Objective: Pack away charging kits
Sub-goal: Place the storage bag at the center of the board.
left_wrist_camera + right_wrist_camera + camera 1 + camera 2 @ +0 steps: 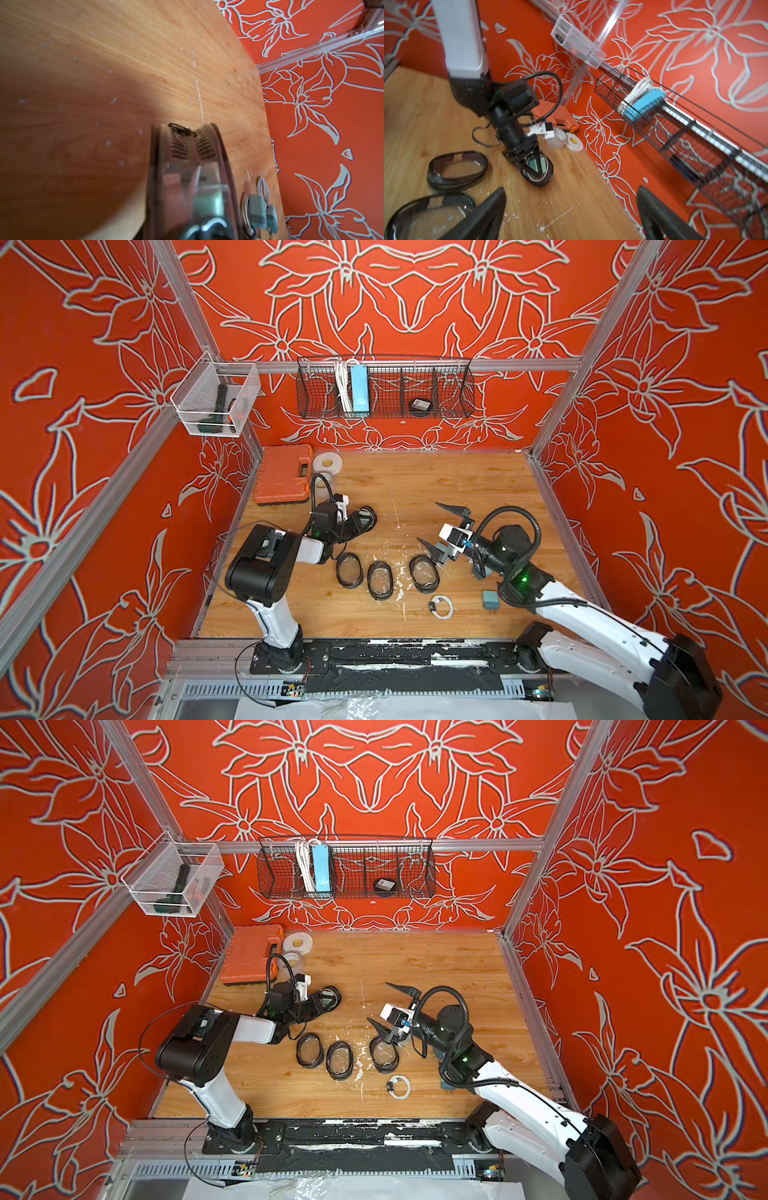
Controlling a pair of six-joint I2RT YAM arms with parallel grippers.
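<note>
Teal adapter (489, 599) behind wide-apart right end effector (428, 522); left end effector (535, 170) clamps case (547, 179).

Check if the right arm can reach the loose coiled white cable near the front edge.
Probably yes. The right gripper is open and empty, and the coiled white cable lies uncovered on the table, apart from the nearest oval case.

teal cube plug (490, 600) lying near a small coiled white cable (441, 606), not touching
</note>
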